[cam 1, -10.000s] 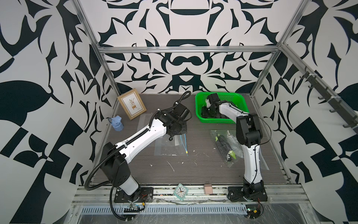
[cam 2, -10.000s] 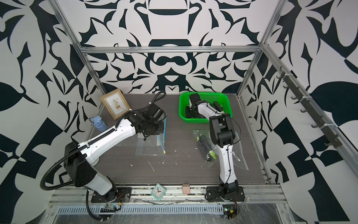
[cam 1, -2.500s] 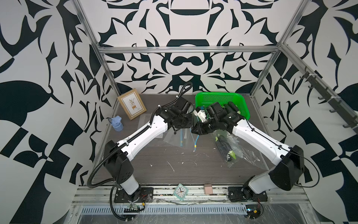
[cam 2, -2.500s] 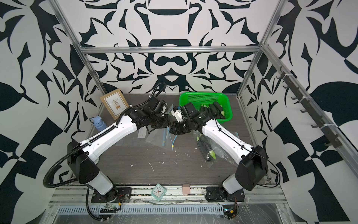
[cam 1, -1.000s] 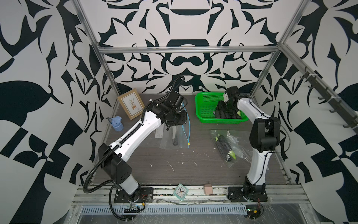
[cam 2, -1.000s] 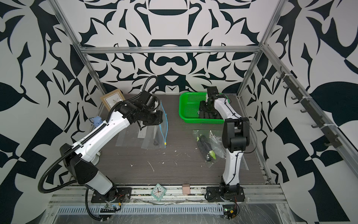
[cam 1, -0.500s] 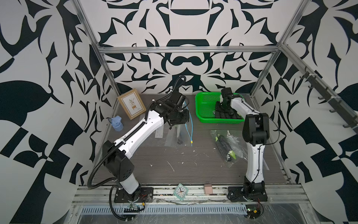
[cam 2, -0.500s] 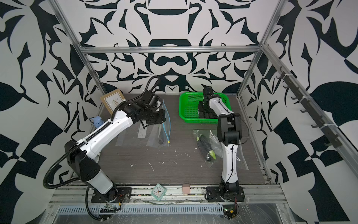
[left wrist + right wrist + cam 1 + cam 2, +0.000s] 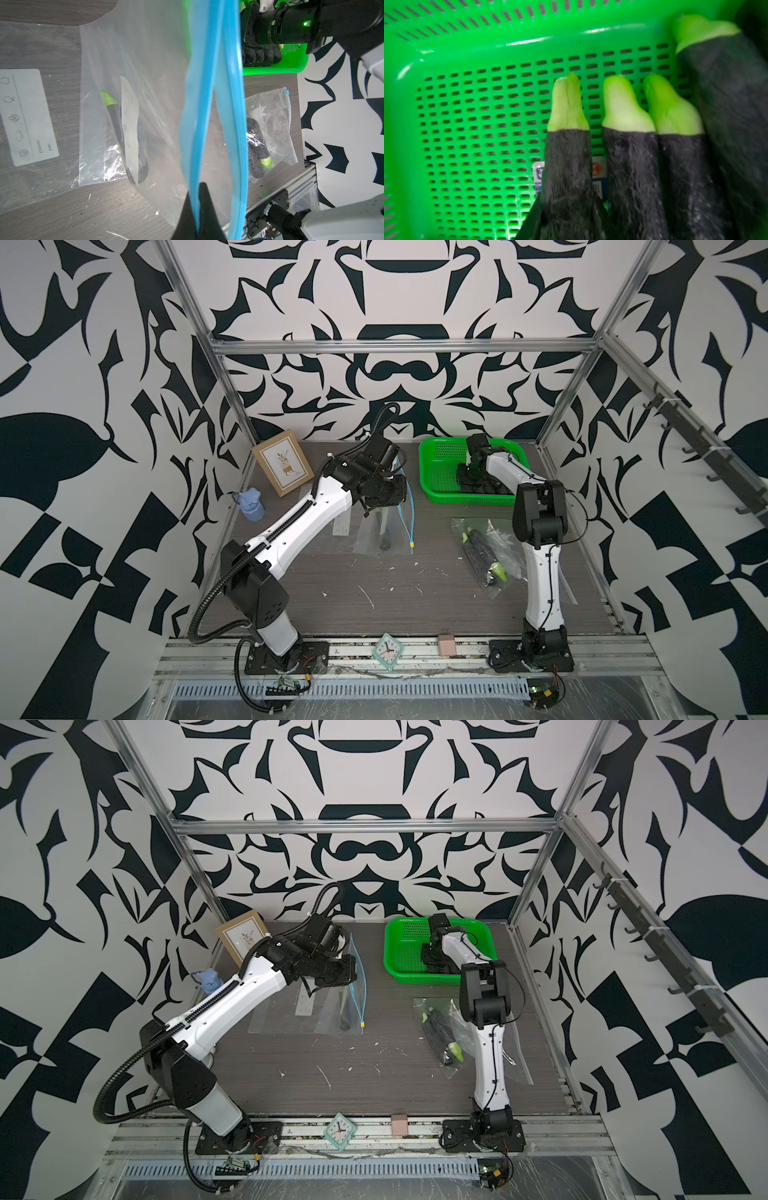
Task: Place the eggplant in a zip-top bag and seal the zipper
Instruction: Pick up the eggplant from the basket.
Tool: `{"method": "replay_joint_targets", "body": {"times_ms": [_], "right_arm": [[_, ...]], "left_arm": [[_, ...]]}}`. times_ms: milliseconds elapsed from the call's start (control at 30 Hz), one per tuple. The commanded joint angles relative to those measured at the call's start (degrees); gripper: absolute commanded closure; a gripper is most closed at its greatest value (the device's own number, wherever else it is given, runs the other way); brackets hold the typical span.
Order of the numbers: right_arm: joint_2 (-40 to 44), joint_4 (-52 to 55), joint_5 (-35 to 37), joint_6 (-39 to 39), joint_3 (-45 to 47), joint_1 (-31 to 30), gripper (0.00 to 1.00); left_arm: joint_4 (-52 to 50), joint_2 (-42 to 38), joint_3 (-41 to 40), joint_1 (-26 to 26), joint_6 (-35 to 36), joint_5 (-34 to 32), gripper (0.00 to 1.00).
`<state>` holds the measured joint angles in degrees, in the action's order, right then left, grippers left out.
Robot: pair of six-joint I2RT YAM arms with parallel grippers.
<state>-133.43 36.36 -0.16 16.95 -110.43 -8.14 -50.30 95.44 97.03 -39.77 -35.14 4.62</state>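
Observation:
My left gripper (image 9: 200,188) is shut on one blue zipper strip (image 9: 204,87) of a clear zip-top bag (image 9: 384,526), holding its mouth up off the table; the other strip hangs apart from it. A dark eggplant (image 9: 113,120) with a green cap lies inside that bag. In both top views my right gripper (image 9: 467,472) (image 9: 432,957) reaches down into the green basket (image 9: 428,472). In the right wrist view its fingers press both sides of the outermost eggplant (image 9: 568,153) in a row of several.
Beside the right arm lies a crumpled bag (image 9: 488,556) holding eggplants. A flat empty bag with a white label (image 9: 27,116) lies under the left arm. A picture frame (image 9: 282,467) and a blue figure (image 9: 251,504) stand at the back left, a small clock (image 9: 388,651) on the front rail.
The right arm has swung from the held bag back over the basket, come down, and its jaws have narrowed round an eggplant. The left gripper keeps hold of the zipper, shifting slightly.

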Motion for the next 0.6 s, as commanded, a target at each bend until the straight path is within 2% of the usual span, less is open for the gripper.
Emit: {"method": "replay_joint_targets", "body": {"times_ms": [0, 333, 567], "right_arm": [[5.2, -1.5, 0.0, 0.3, 0.2, -0.3, 0.77], [16.5, -1.9, -10.8, 1.7, 2.3, 0.1, 0.82], [28.3, -4.8, -22.2, 4.8, 12.6, 0.2, 0.83]], "left_arm": [[-0.1, 0.8, 1.1, -0.1, -0.1, 0.7, 1.00], [1.8, 0.2, -0.5, -0.2, -0.7, 0.9, 1.00], [2.5, -0.4, -1.7, -0.3, -0.8, 0.8, 1.00]]}}
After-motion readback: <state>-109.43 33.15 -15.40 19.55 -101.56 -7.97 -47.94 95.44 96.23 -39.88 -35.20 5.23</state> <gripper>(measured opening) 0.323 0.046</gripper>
